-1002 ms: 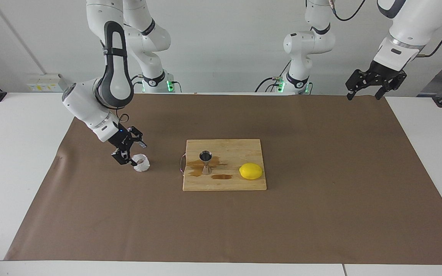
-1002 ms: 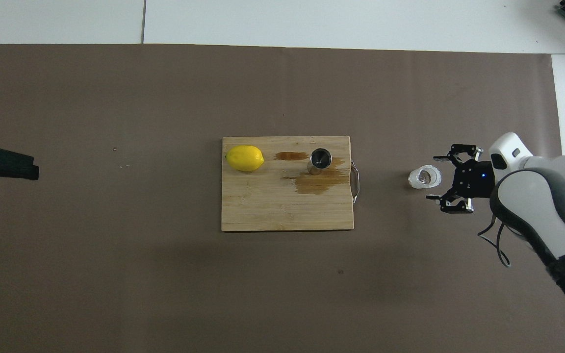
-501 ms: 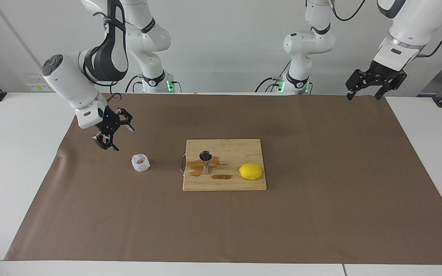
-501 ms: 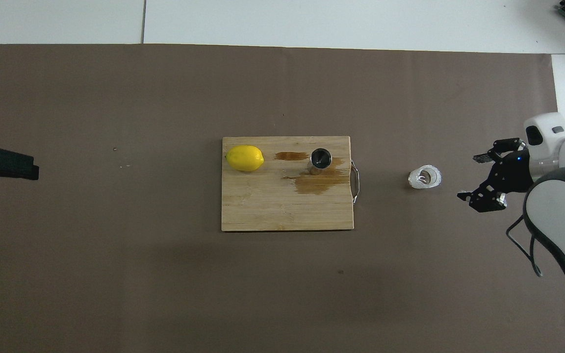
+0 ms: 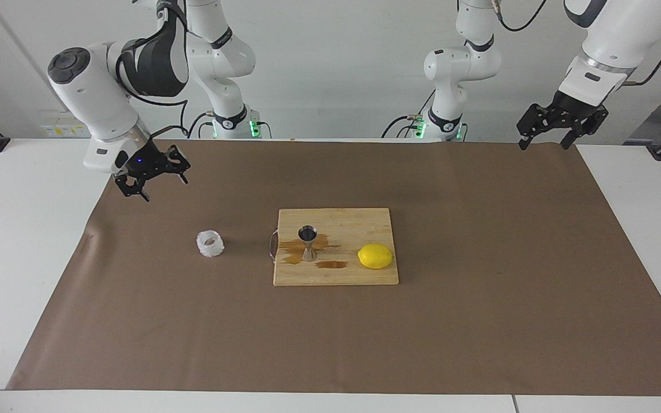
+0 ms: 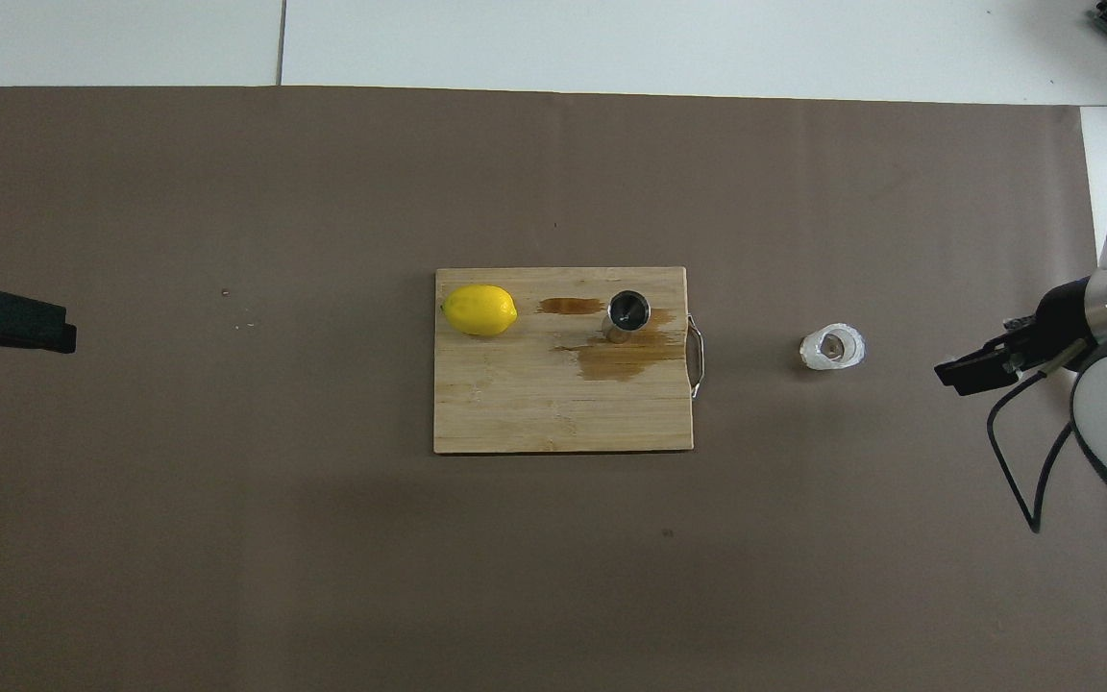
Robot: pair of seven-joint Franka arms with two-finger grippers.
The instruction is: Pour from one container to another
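Observation:
The whitish crinkled cup (image 5: 210, 243) stands upright on the brown mat, beside the cutting board toward the right arm's end of the table; it also shows in the overhead view (image 6: 832, 348). The steel hourglass jigger (image 5: 307, 243) stands upright on the wooden board, by its handle end (image 6: 627, 314). My right gripper (image 5: 159, 186) (image 6: 971, 370) is open and empty, raised over the mat near its edge, apart from the cup. My left gripper (image 5: 543, 143) is open and empty, waiting over the mat's edge at the left arm's end (image 6: 35, 327).
The wooden cutting board (image 5: 342, 275) lies mid-table with a metal handle toward the cup. A yellow lemon (image 5: 375, 256) rests on it beside the jigger. Brown wet stains (image 6: 623, 358) spread on the board around the jigger.
My right gripper has let go of the cup and drawn up and away from it toward the mat's edge. The cup stays standing. The left arm has not moved.

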